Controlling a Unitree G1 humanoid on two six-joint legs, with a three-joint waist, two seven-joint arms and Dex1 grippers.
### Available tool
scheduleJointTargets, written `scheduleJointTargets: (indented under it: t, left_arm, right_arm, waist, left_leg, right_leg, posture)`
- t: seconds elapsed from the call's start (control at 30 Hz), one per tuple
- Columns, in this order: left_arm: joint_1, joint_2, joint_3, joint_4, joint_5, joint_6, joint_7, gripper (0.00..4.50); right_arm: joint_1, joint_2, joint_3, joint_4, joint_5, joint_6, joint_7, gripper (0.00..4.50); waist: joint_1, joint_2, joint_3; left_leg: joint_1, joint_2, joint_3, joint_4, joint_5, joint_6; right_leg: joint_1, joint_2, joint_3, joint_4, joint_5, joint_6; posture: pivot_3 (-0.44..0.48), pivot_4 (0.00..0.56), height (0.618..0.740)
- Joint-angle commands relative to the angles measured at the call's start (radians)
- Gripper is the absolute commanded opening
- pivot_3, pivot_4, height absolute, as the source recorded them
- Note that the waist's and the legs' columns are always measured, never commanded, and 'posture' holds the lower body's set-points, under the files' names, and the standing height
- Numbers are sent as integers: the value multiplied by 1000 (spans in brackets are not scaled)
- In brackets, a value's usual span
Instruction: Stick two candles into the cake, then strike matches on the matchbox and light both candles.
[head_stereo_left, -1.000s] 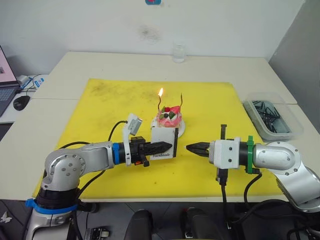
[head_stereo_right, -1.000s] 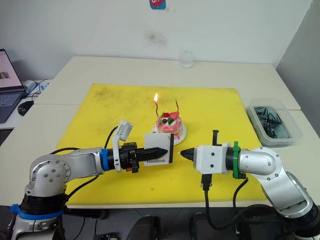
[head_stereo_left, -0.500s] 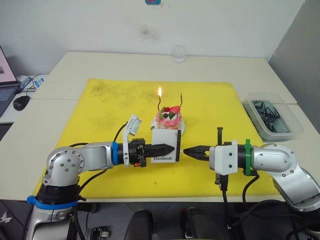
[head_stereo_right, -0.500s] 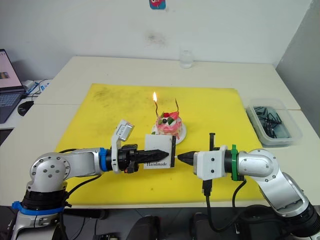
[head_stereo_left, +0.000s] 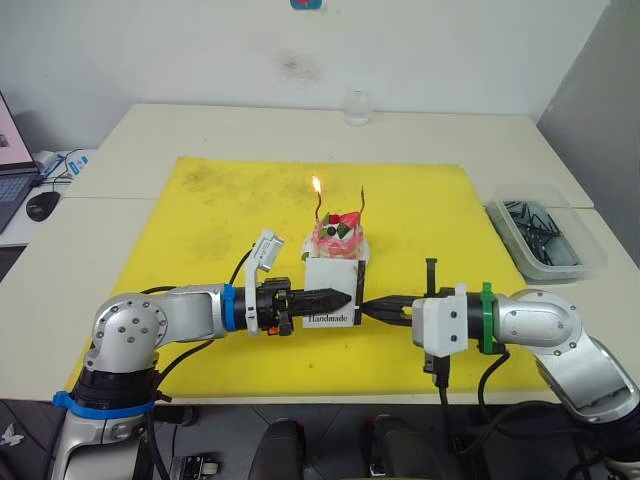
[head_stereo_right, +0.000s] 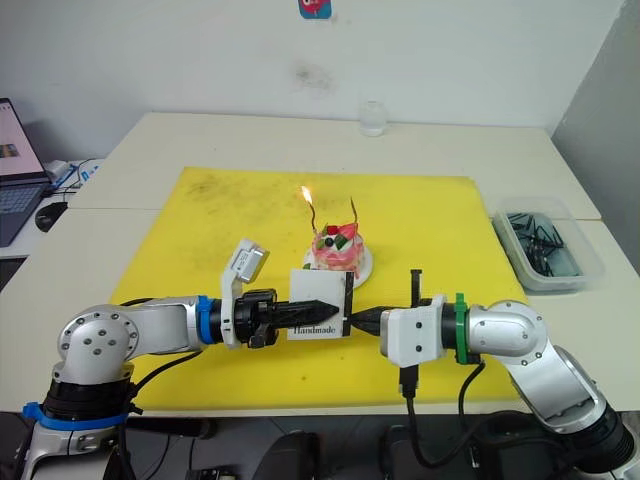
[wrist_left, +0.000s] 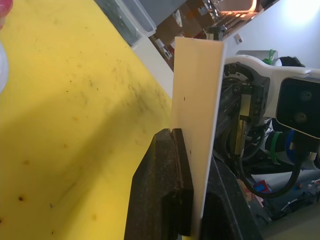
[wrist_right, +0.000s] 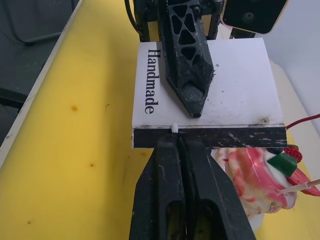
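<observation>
The cake (head_stereo_left: 340, 238) sits on its white plate mid-mat with two candles in it. The left candle (head_stereo_left: 320, 208) burns with a small flame; the right candle (head_stereo_left: 362, 205) is unlit. In front of the cake my left gripper (head_stereo_left: 345, 297) is shut on the white matchbox (head_stereo_left: 330, 285), which stands on edge with its black strip (wrist_right: 210, 136) facing right. My right gripper (head_stereo_left: 372, 305) is shut on a match, whose pale tip (wrist_right: 173, 127) presses against that strip.
The yellow mat (head_stereo_left: 200, 220) covers the table's middle. A clear plastic bin (head_stereo_left: 545, 235) of dark items stands at the right edge. A glass (head_stereo_left: 358, 105) is at the back centre, and a mouse (head_stereo_left: 42, 205) lies far left.
My right gripper has moved left until its tip meets the matchbox's black strip. The left gripper has kept hold of the box, with little shift.
</observation>
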Motion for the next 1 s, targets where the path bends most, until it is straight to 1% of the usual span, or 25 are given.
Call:
scheduleJointTargets:
  t: [0.03, 0.3, 0.5, 0.77, 1.0]
  left_arm:
    - [-12, -6, 5, -23, -50, 0, 2, 0]
    - [-12, 2, 1, -14, -35, -2, 3, 0]
    - [-10, 7, -6, 0, -8, -5, -15, 0]
    - [-11, 2, -1, 16, -31, 0, -10, 0]
    - [-10, -2, -1, 16, -66, 4, 9, 0]
  right_arm:
    - [-22, 7, 3, 7, -21, -18, -3, 31]
    - [-28, 16, -19, 5, 12, -35, 2, 31]
    - [14, 9, -54, 7, 55, -82, 6, 31]
    - [53, 0, -61, 45, 34, -143, 10, 31]
    - [45, 12, -46, 62, 21, -155, 3, 31]
  waist:
    - [0, 0, 0]
    - [0, 0, 0]
    - [0, 0, 0]
    - [0, 0, 0]
    - [0, 0, 0]
  left_leg:
    - [0, 0, 0, 0, 0, 0]
    - [0, 0, 0, 0, 0, 0]
    - [0, 0, 0, 0, 0, 0]
    - [0, 0, 0, 0, 0, 0]
    - [0, 0, 0, 0, 0, 0]
  right_leg:
    - [0, 0, 0, 0, 0, 0]
    - [0, 0, 0, 0, 0, 0]
    - [0, 0, 0, 0, 0, 0]
    - [0, 0, 0, 0, 0, 0]
    - [0, 0, 0, 0, 0, 0]
  posture:
    - [0, 150, 740]
    - [0, 150, 740]
    - [0, 150, 740]
    - [0, 150, 740]
    - [0, 150, 740]
